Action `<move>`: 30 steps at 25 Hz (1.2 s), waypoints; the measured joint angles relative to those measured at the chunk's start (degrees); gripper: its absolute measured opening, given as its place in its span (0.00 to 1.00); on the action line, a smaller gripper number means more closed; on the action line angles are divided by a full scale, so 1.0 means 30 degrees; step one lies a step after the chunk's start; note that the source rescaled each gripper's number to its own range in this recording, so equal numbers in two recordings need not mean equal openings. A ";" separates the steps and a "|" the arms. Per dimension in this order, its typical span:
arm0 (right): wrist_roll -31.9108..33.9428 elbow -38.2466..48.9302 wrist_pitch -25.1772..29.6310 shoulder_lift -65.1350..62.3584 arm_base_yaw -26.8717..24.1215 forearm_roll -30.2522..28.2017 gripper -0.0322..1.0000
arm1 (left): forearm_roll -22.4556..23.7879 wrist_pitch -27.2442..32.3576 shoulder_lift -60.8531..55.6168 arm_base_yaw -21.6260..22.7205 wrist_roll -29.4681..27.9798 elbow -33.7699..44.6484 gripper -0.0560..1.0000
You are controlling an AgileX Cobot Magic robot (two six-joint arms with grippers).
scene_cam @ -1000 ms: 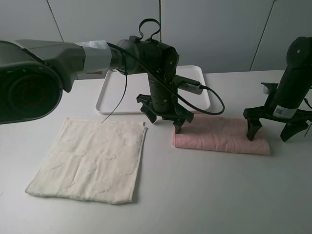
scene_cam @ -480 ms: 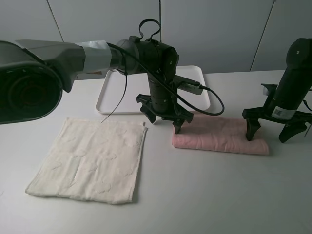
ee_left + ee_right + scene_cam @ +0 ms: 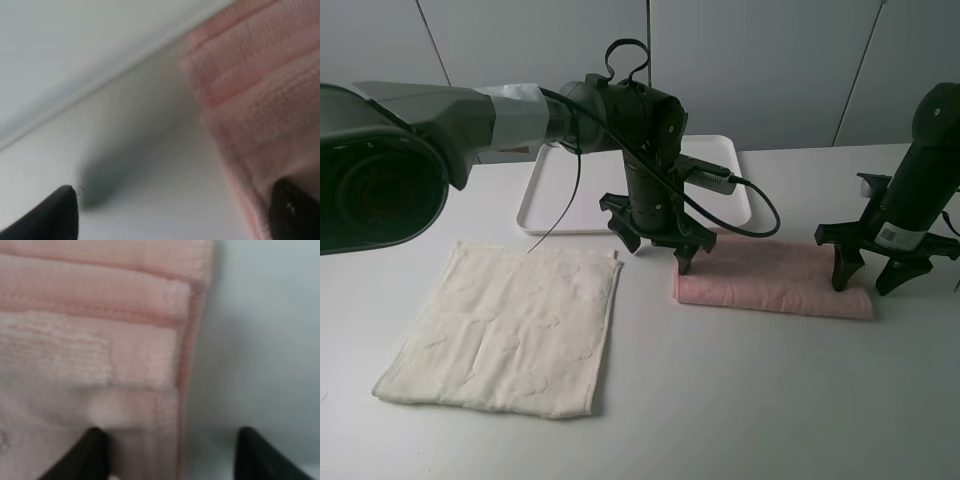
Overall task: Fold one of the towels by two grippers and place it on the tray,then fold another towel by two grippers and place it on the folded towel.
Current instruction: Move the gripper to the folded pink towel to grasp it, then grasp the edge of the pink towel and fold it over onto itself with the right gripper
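Observation:
The pale pink towel (image 3: 770, 275) lies folded into a long strip on the table, right of centre. My left gripper (image 3: 658, 250) stands open over its left end, one fingertip on the bare table (image 3: 60, 212), the other on the pink towel (image 3: 240, 95). At the right end my right gripper (image 3: 863, 282) straddles the pink towel's (image 3: 100, 340) edge with its jaws partly narrowed but still apart: one finger (image 3: 92, 452) rests on the cloth, the other on the table. The cream-white towel (image 3: 505, 330) lies flat at front left. The white tray (image 3: 555, 190) sits behind the left arm, partly hidden.
The left arm's grey upper link (image 3: 410, 140) reaches in from the left edge, and a black cable (image 3: 760, 215) loops over the tray's right part. A pale wall stands behind the table.
The right gripper's jaws have narrowed around the pink towel's right end, the outer finger moving in towards the cloth. The left gripper and both towels have not moved.

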 joint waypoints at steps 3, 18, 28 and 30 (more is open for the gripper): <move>-0.0129 0.0035 -0.0093 0.0000 0.0000 0.0760 0.40 | 0.0000 0.0000 0.0000 0.0000 0.0000 0.0000 0.98; -0.2010 0.0184 -0.0349 0.0034 -0.0034 0.3727 0.07 | 0.0076 0.0247 0.0000 0.0000 0.0000 0.0000 0.98; -0.2708 0.0414 -0.0302 -0.0431 -0.0034 0.3778 0.07 | 0.0141 0.0425 0.0000 0.0000 0.0000 0.0000 0.98; -0.2740 0.0546 -0.0176 -0.0750 -0.0034 0.3285 0.07 | 0.0141 0.0463 0.0000 0.0000 0.0000 0.0000 0.98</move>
